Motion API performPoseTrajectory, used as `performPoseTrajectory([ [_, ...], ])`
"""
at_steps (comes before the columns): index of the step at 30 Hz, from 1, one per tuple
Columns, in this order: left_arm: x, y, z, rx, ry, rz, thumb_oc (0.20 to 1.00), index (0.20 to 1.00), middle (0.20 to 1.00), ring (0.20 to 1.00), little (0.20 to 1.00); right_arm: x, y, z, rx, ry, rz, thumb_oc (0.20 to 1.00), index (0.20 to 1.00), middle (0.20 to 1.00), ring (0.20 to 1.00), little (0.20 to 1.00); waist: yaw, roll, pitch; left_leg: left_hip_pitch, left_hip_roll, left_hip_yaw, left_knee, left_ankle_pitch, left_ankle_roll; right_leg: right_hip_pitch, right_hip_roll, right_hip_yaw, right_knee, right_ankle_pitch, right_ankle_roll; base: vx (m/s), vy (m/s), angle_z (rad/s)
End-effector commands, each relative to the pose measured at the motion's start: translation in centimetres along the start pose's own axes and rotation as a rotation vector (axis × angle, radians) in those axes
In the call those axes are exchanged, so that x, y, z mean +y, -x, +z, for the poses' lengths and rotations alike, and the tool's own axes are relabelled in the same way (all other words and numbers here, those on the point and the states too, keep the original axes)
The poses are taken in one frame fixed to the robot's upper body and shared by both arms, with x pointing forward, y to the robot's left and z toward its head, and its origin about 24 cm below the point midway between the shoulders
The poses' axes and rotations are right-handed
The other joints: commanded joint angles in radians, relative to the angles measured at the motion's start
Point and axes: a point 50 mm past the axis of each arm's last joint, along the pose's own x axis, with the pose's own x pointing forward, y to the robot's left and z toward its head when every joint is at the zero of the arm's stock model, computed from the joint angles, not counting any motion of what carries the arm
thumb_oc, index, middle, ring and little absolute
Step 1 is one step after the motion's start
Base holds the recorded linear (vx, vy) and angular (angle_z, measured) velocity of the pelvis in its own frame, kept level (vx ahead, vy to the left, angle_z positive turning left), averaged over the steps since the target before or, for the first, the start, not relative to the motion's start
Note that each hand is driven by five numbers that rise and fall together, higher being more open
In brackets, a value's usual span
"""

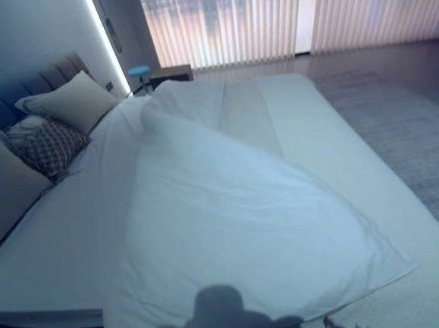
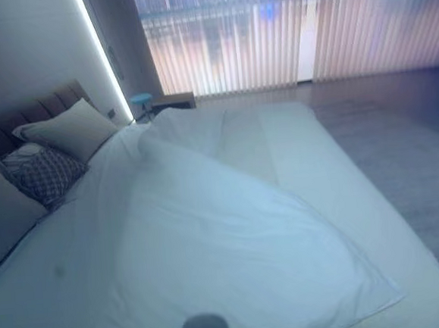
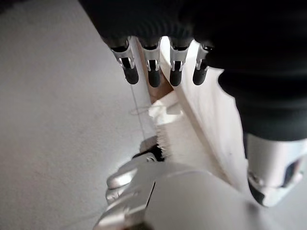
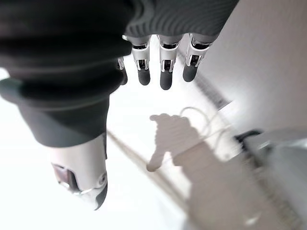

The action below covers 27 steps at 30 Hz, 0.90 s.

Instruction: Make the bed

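Duvet (image 1: 232,231) lies in a loose diagonal heap across the bed (image 1: 374,190), one corner pointing to the near right edge and the far end bunched up near the headboard (image 1: 16,89), leaving bare sheet on the left and along the right side. Three pillows sit at the head: a plain one (image 1: 74,102) furthest, a patterned one (image 1: 47,146) in the middle, another plain one (image 1: 1,189) nearest.

Neither hand holds anything. The left hand (image 3: 153,62) hangs with straight, relaxed fingers above pale floor, and the right hand (image 4: 158,57) hangs the same way, thumb apart.

The risk, as I judge it, is a poor grab: pinching one layer of the folded heap would drag the fold along instead of spreading it. Pulling the near corner alone could slide the cover off the right side. A hard tug toward the head might knock the pillows askew.
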Motion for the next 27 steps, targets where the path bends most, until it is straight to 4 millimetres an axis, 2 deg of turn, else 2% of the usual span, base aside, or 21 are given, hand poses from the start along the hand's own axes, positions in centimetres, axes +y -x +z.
performPoseTrajectory([
  [1,0.3,-0.2,4.5,-0.112,0.036,0.04,1.0,1.0,1.0,1.0,1.0,4.4,0.6,6.6,-0.188,-0.214,0.05,1.0,1.0,1.0,1.0,1.0,-0.005,-0.026,0.106,-0.026,-0.081,0.032,0.0,-0.05,0.014,-0.058,-0.033,0.02,0.047,-0.018,0.095,-0.1,0.001,-0.01],
  [5,-0.1,-0.1,6.1,-0.159,0.048,0.044,1.0,1.0,1.0,1.0,1.0,5.4,1.3,10.6,-0.274,-0.296,0.042,1.0,1.0,1.0,1.0,1.0,0.004,-0.005,0.148,-0.08,-0.087,0.027,0.004,-0.033,0.017,-0.128,-0.043,0.024,0.084,-0.018,0.091,-0.05,-0.003,0.03],
  [9,-0.6,0.1,7.0,-0.186,0.053,0.034,1.0,1.0,1.0,1.0,1.0,5.9,1.8,12.6,-0.322,-0.276,0.03,1.0,1.0,1.0,1.0,1.0,0.011,0.016,0.177,-0.114,-0.09,0.02,0.002,-0.021,0.017,-0.169,-0.048,0.025,0.1,-0.018,0.089,-0.01,0.0,0.02],
  [15,-1.1,0.4,9.0,-0.256,0.081,0.023,1.0,1.0,1.0,1.0,1.0,6.9,3.4,17.3,-0.443,-0.22,0.025,1.0,1.0,1.0,1.0,1.0,0.024,0.044,0.233,-0.183,-0.093,0.008,0.007,-0.006,0.022,-0.252,-0.047,0.03,0.137,-0.021,0.084,-0.01,-0.003,0.03],
  [16,-1.1,0.4,9.0,-0.257,0.082,0.023,1.0,1.0,1.0,1.0,1.0,6.9,3.4,17.4,-0.444,-0.22,0.025,1.0,1.0,1.0,1.0,1.0,0.025,0.044,0.232,-0.185,-0.093,0.008,0.007,-0.006,0.023,-0.255,-0.047,0.031,0.14,-0.022,0.084,0.0,0.0,0.0],
  [19,-1.4,0.7,10.3,-0.312,0.082,0.008,1.0,1.0,1.0,1.0,1.0,7.8,5.0,20.9,-0.532,-0.204,0.039,1.0,1.0,1.0,1.0,1.0,0.039,0.054,0.275,-0.24,-0.096,0.0,0.022,0.003,0.028,-0.316,-0.041,0.035,0.169,-0.023,0.081,-0.02,-0.021,-0.03],
  [21,-1.6,0.9,10.8,-0.333,0.081,-0.003,1.0,1.0,1.0,1.0,1.0,8.3,5.9,22.6,-0.568,-0.219,0.056,1.0,1.0,1.0,1.0,1.0,0.046,0.058,0.289,-0.261,-0.096,-0.005,0.022,0.006,0.028,-0.342,-0.04,0.034,0.18,-0.028,0.081,-0.01,-0.02,-0.04],
  [22,-1.6,0.9,10.9,-0.334,0.082,-0.003,1.0,1.0,1.0,1.0,1.0,8.3,6.0,22.6,-0.57,-0.219,0.057,1.0,1.0,1.0,1.0,1.0,0.046,0.058,0.288,-0.266,-0.095,-0.004,0.023,0.009,0.029,-0.346,-0.04,0.034,0.178,-0.024,0.08,0.0,0.0,0.0],
  [23,-2.0,1.1,11.4,-0.356,0.086,-0.017,1.0,1.0,1.0,1.0,1.0,8.5,7.0,24.3,-0.612,-0.224,0.062,1.0,1.0,1.0,1.0,1.0,0.053,0.063,0.304,-0.286,-0.095,-0.009,0.021,0.014,0.028,-0.37,-0.04,0.033,0.189,-0.028,0.08,0.0,0.0,0.0],
  [24,-2.0,1.1,11.5,-0.357,0.086,-0.017,1.0,1.0,1.0,1.0,1.0,8.5,7.0,24.4,-0.613,-0.224,0.063,1.0,1.0,1.0,1.0,1.0,0.054,0.063,0.302,-0.292,-0.095,-0.008,0.022,0.017,0.028,-0.374,-0.04,0.033,0.187,-0.023,0.08,0.0,0.0,0.0],
  [27,-2.7,1.4,12.1,-0.389,0.075,-0.044,1.0,1.0,1.0,1.0,1.0,8.6,8.9,27.3,-0.689,-0.238,0.063,1.0,1.0,1.0,1.0,1.0,0.063,0.075,0.333,-0.321,-0.098,-0.018,0.016,0.028,0.027,-0.411,-0.044,0.021,0.21,-0.031,0.079,-0.01,-0.011,0.06],
])
